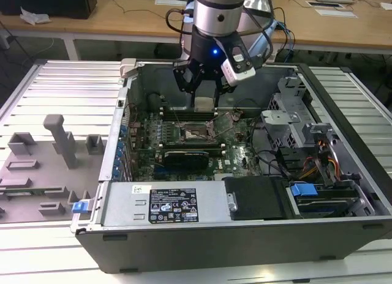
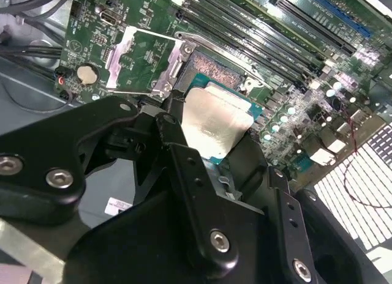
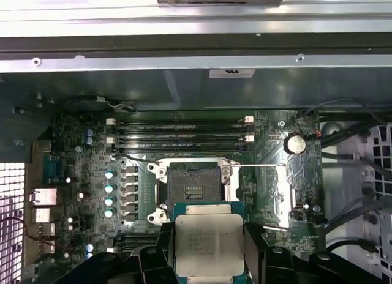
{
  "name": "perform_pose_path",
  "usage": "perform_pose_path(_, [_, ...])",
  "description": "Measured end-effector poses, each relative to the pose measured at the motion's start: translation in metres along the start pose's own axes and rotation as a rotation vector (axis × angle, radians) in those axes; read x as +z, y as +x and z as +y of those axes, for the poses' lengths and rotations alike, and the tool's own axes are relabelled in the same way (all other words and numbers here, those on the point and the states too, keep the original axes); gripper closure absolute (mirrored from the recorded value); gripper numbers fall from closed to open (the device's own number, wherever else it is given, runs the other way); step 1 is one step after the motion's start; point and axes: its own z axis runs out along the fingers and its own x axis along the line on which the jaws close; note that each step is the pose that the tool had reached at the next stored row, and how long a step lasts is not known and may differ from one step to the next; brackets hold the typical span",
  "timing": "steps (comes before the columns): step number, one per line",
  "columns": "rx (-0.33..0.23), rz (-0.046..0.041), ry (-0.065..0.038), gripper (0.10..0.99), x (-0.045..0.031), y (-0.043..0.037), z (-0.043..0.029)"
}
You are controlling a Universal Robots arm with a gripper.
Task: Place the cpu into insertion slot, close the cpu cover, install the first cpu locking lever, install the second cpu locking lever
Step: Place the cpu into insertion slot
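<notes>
Pincer point(image 3: 209, 262): black, two-fingered, closed on the cpu point(image 3: 209, 242) by two opposite edges. In the exterior view the pincer point(image 1: 196, 95) hangs inside the open computer case point(image 1: 343, 112), above the green board point(image 1: 236, 158).

Cpu: flat square chip, pale metal top facing the first wrist camera. It is held in the air above the board, near the insertion slot point(image 3: 193, 187) but apart from it and off to one side. It is not seated, and it looks roughly level.

Insertion slot: square, dark centre, silver rim. It is uncovered with nothing in it, and it sits just beside the long memory slots point(image 3: 184, 132).

Cpu cover point(image 2: 173, 68): thin silver frame, swung up and away from the slot.

Locking lever point(image 2: 220, 48): thin rod along one side of the slot. It appears unlatched.

Handling note (judgement): the chip should be centred over the slot with its edges square to the rim. Its marked corner and notches should be matched to the slot, which cannot be checked from these views. It should go straight down without sliding or tilting, since the slot's contacts are likely delicate. The grip should be let go only once the chip lies flat inside the rim.
</notes>
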Motion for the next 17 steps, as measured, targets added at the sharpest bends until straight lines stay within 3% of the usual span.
perform_pose_path(7, [0.000, 0.0000, 0.000, 0.545, 0.0205, 0.0005, -0.0008])
perform_pose_path(13, [0.004, -0.0003, 0.000, 0.545, 0.0210, 0.0005, -0.0009])
perform_pose_path(17, [0.068, -0.0061, 0.000, 0.545, 0.0213, 0.0005, -0.0009])
